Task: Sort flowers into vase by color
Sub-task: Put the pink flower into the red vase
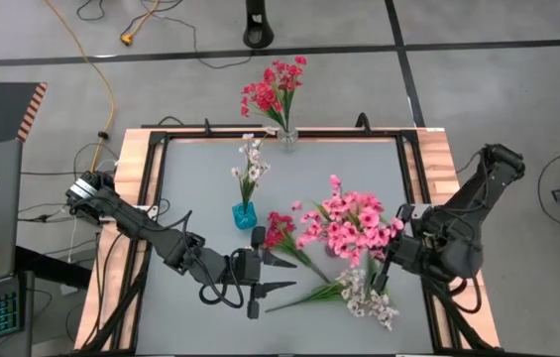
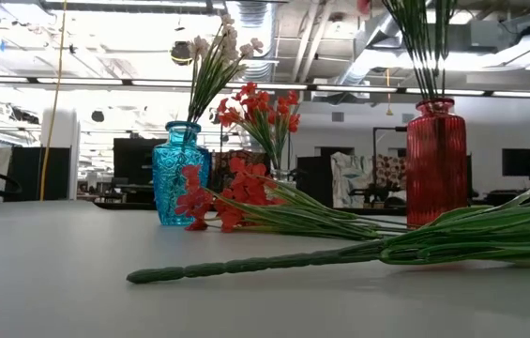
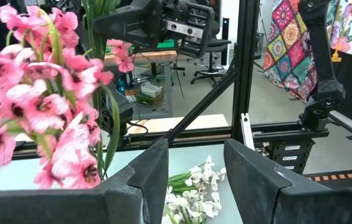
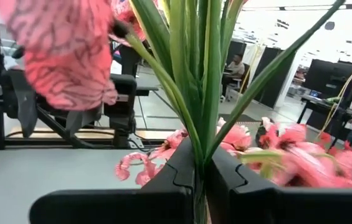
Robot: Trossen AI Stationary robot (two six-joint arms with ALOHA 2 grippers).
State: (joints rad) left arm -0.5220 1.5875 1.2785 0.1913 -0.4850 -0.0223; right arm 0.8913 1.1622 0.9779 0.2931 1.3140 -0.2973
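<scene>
On the grey worktop (image 1: 190,188), a loose white sprig (image 1: 359,293) lies flat, its long green stem running toward the left arm and its pale blossoms toward the right arm. A red sprig (image 1: 281,235) lies just beside it, blossoms toward the blue vase (image 1: 245,214). The left gripper (image 1: 272,263) waits with jaws part open. The right gripper (image 4: 200,180) has its jaws closed on the pink bunch (image 1: 354,223), upright in the red vase (image 2: 436,160).

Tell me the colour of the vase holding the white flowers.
Blue glass vase with white flowers; clearest in the low view.
</scene>
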